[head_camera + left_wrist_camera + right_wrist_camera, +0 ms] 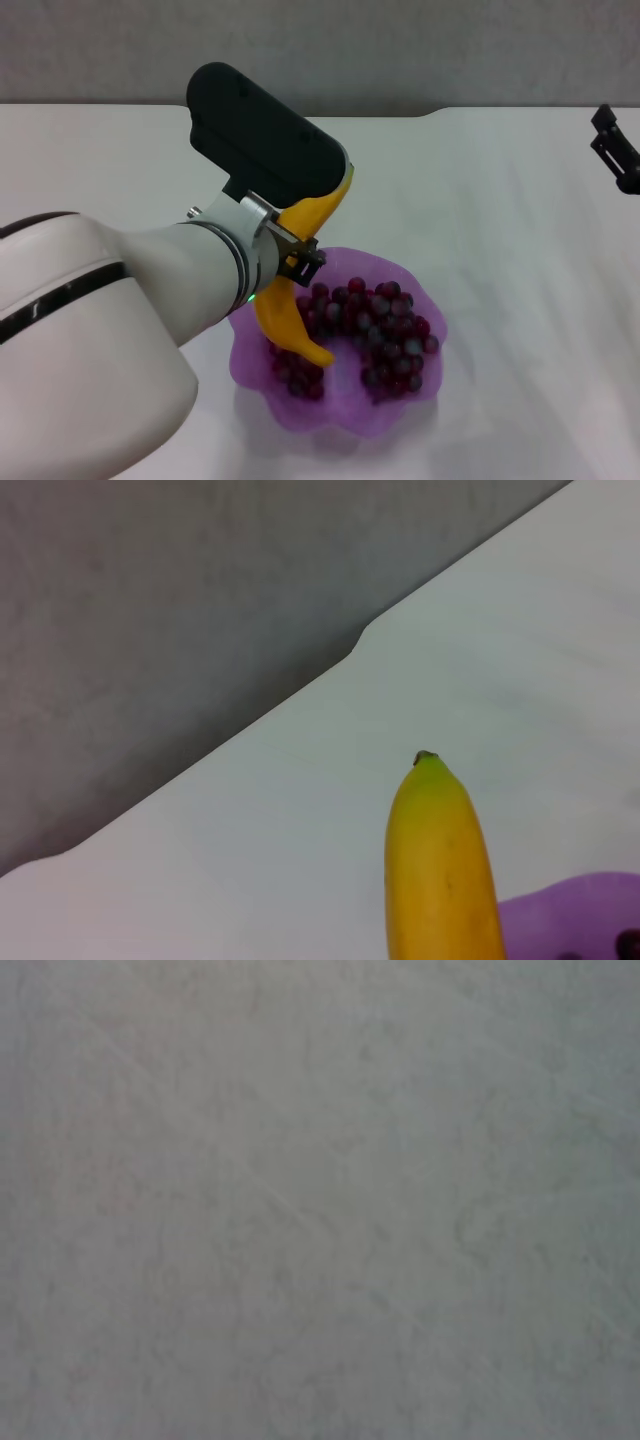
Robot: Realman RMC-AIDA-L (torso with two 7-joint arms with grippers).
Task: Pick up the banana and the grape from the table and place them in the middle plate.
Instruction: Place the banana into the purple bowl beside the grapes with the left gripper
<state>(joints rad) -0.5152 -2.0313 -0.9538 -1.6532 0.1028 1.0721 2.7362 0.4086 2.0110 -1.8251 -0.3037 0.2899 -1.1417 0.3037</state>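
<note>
In the head view we see the left gripper (300,255) above the left part of the middle plate (385,415), and it is closed on the banana (285,320). The banana stands steeply: one end rises beside the black wrist housing (265,135), and the other end reaches down into the plate, next to the grape (385,335). We cannot tell if this lower end already touches the plate or the grape. The grape lies inside the plate and fills much of the middle and right part of it. The plate stands on the table (500,200), near its front edge.

The left wrist view gives us what the head view hides: the upper end of the banana (440,870) with its small dark green tip, over the white table (300,810), with the cut-out edge against the grey wall (150,610). A small piece of the purple plate (565,915) shows in one corner of this view. The fingers themselves do not appear there.

The right gripper (618,145) is only in the head view, at the far right border, well apart from the plate; only a dark part of it shows, so we cannot tell its opening. The right wrist view shows only a plain pale grey surface (320,1200)
</note>
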